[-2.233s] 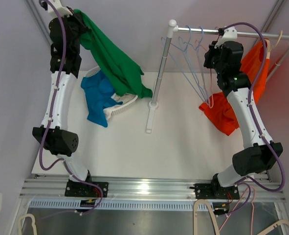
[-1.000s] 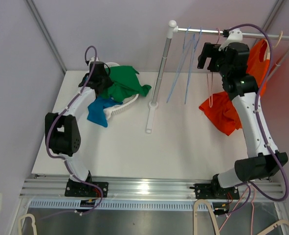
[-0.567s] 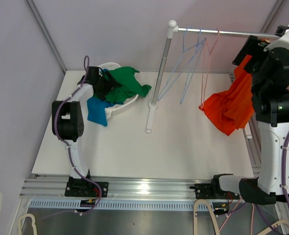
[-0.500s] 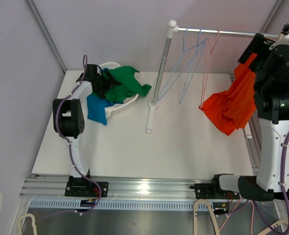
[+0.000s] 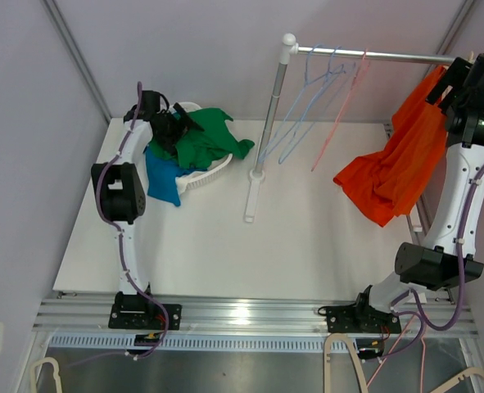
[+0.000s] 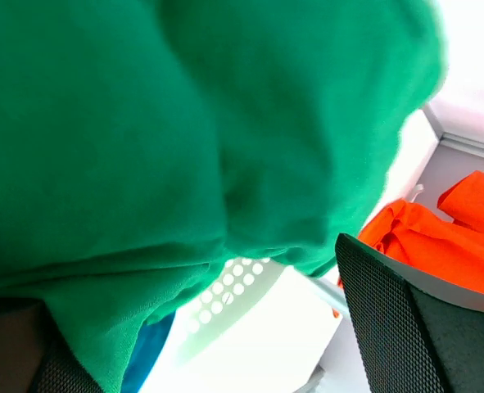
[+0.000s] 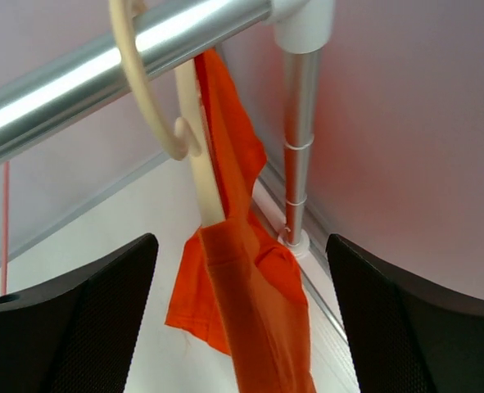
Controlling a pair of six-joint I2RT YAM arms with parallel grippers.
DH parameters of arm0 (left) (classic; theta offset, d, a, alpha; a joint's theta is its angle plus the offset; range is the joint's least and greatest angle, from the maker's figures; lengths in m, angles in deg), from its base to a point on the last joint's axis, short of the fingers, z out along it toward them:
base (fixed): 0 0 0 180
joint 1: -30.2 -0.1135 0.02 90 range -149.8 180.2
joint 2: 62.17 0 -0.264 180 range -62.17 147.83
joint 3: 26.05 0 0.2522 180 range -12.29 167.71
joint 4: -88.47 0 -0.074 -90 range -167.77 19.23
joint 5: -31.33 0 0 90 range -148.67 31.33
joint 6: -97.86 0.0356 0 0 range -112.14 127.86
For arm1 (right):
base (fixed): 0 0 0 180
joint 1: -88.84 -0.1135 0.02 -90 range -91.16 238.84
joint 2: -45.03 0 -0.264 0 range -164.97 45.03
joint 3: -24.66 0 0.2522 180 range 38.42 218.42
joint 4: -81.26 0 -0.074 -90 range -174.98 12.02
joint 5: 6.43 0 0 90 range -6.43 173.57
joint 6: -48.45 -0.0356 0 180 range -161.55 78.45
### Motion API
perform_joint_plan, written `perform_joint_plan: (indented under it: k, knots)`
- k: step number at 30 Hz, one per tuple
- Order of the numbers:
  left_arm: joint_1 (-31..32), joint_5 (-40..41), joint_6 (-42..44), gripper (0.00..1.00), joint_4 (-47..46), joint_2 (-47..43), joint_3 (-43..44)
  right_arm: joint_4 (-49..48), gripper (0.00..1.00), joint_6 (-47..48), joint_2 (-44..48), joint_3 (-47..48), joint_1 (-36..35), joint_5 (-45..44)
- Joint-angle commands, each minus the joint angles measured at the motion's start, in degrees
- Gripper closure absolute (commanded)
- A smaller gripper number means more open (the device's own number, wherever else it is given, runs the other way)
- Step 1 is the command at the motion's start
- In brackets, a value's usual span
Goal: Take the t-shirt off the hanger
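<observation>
Left arm lowered since the raise, green shirt (image 5: 209, 139) dumped in white basket (image 5: 199, 182); right arm gone right along the rail to the orange t-shirt.
Near side: left gripper (image 5: 178, 128) stood spread wide over the basket, gripping nothing, green shirt heaped beside a blue garment (image 5: 161, 176). Farther back, orange t-shirt (image 5: 397, 168) hung on its cream hanger (image 7: 194, 139) from the rail, between the wide-open jaws of the right gripper (image 7: 240, 246), clear of both fingers.

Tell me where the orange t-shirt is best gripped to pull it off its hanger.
Likely the bunched fabric under the neck of the cream hanger, approached from where the right hand faces it: the orange t-shirt hangs there as a narrow fold, clear of the rail.
</observation>
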Motion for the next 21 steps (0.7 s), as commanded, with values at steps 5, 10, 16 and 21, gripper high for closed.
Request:
perform_joint_plan:
  k: [5,10,16,21]
  knots:
    - [1.44,6.51,-0.67,0.00,-4.46,-16.46,-7.69,-3.82,0.18,-0.26,-1.44,2.49,0.64,5.55]
    - [1.97,9.61,0.93,0.00,3.09,-18.86,-0.76,-5.76,0.25,1.14,-3.63,2.49,0.47,3.27]
    - [4.16,12.24,3.22,0.00,3.72,-24.38,-5.74,-9.01,0.34,2.64,-5.65,2.66,0.47,2.74]
    - [4.69,12.95,2.43,0.01,-0.58,-34.57,-15.66,-8.48,0.50,2.64,-9.35,4.34,0.56,3.00]
